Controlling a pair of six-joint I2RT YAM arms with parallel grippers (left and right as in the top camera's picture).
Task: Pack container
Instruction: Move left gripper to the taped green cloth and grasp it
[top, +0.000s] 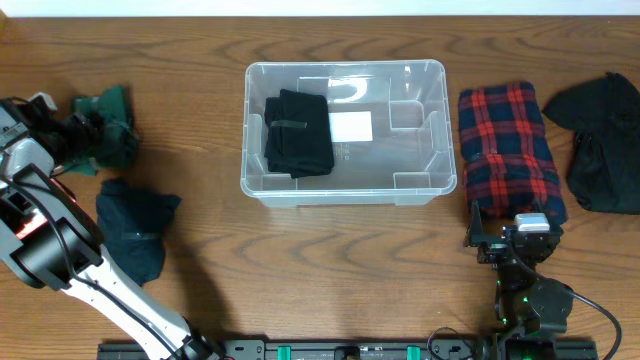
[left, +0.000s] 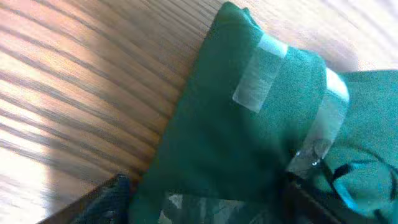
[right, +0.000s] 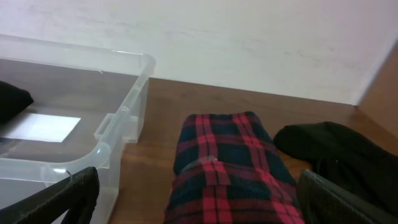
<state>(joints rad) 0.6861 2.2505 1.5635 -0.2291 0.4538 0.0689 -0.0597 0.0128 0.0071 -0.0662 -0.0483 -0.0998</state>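
Observation:
The clear container (top: 432, 150) stands mid-table with a folded black garment (top: 298, 133) in its left half and a white label (top: 350, 127) on its bottom. At the far left, my left gripper (top: 85, 135) is down over a folded green cloth (top: 112, 112) bound with clear tape. In the left wrist view the green cloth (left: 249, 124) fills the space between the gripper's (left: 211, 208) spread dark fingers and lies on the wood. My right gripper (top: 505, 238) stands open at the near end of a folded red plaid cloth (top: 510, 145). The plaid cloth (right: 230, 168) lies ahead between its fingers (right: 68, 196).
A dark blue cloth (top: 135, 225) lies near the front left, close to my left arm. A loose black garment (top: 605, 140) lies at the far right, and it is also seen in the right wrist view (right: 339, 152). The container's corner (right: 134, 93) is left of the plaid cloth.

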